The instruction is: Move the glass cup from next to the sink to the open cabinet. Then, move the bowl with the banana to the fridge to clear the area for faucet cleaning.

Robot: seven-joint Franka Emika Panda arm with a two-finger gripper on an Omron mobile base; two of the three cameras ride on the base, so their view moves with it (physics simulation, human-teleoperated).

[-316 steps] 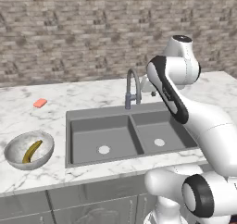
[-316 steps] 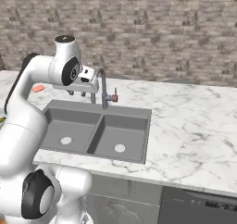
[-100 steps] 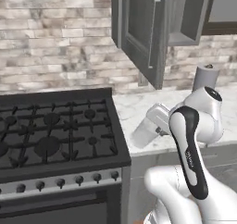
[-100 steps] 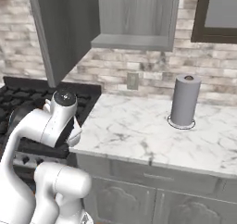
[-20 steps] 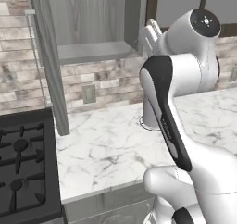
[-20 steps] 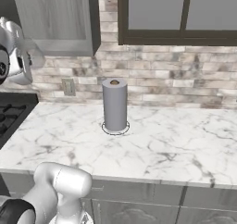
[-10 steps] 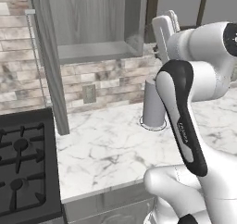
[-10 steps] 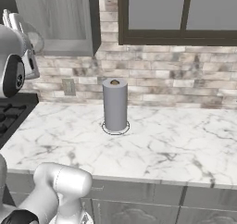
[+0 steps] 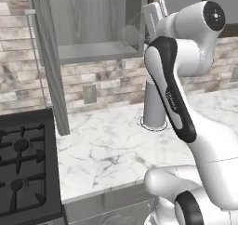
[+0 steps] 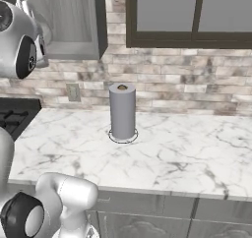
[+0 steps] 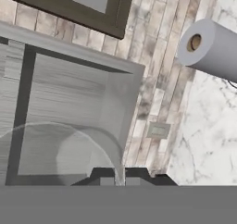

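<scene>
The glass cup [image 9: 134, 32] is a clear tumbler held high in front of the open cabinet [image 9: 94, 52], at the right end of its shelf. My gripper [image 9: 151, 20] is shut on the cup's rim. In the hand view the cup [image 11: 60, 153] shows as a faint clear arc at the lower left, with the dark fingertips of the gripper [image 11: 121, 174] closed on its wall. Behind it lies the cabinet's grey wooden inside [image 11: 69, 98]. The cabinet door [image 9: 46, 66] stands swung out to the left. The bowl with the banana is out of view.
A grey paper towel roll [image 9: 153, 103] [image 10: 122, 111] [image 11: 208, 49] stands upright on the marble counter [image 9: 111, 154] below the cabinet. A black stove [image 9: 23, 168] [image 10: 12, 115] sits at the left. A brown-framed window is in the wall to the right. A wall outlet [image 9: 89, 94] is on the brick wall.
Over the last second the arm's elbow has swung up while the hand kept the cup high at the cabinet's right end. The base has stood still.
</scene>
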